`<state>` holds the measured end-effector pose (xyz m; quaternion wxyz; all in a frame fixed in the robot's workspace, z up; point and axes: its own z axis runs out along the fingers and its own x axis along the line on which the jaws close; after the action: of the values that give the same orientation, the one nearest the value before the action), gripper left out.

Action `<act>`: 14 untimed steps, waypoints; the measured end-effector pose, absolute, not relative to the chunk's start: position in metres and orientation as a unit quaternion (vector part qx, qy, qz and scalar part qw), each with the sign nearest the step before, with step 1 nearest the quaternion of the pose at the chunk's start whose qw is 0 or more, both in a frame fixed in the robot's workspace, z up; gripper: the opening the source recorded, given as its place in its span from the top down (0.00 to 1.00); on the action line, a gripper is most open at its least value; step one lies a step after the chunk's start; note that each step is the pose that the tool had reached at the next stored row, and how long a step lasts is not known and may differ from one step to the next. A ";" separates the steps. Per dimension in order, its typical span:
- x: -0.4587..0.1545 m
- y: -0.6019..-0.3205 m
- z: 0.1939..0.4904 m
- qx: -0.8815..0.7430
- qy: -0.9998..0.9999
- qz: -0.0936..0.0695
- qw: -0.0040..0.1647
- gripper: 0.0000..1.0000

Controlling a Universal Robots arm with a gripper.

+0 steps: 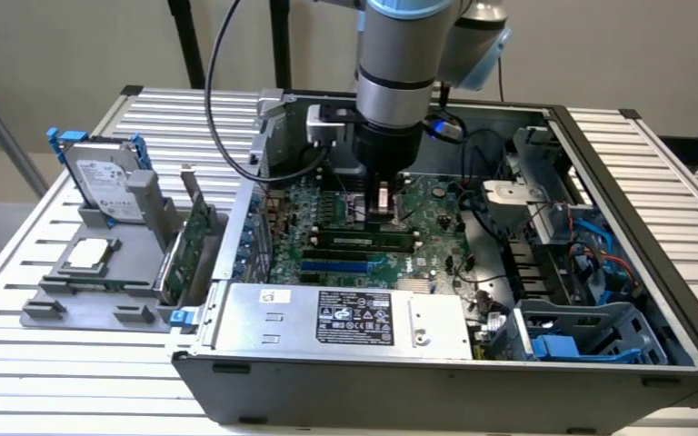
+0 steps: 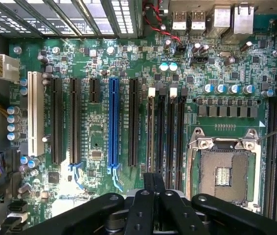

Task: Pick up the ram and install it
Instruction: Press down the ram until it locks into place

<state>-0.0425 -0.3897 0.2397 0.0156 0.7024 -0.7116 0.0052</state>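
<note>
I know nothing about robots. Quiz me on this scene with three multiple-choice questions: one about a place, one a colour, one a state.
1. Where is the hard drive?
A. inside the computer case
B. in the grey holder outside the case
C. on the floor

2. One long motherboard slot differs from the black ones. Its colour?
A. red
B. yellow
C. blue

3. The computer case is:
A. open
B. closed
C. wrapped

Answers:
1 B: the hard drive stands in the grey holder.
2 C: the slot is blue.
3 A: the computer case exposes the motherboard.
</note>
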 end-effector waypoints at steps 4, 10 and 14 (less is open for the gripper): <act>-0.044 -0.390 0.235 0.702 -0.712 0.003 0.013 1.00; -0.045 -0.390 0.229 0.702 -0.712 0.002 0.012 1.00; -0.045 -0.390 0.223 0.703 -0.712 0.001 0.011 1.00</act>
<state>-0.0453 -0.3898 0.2227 0.0113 0.7025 -0.7116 0.0015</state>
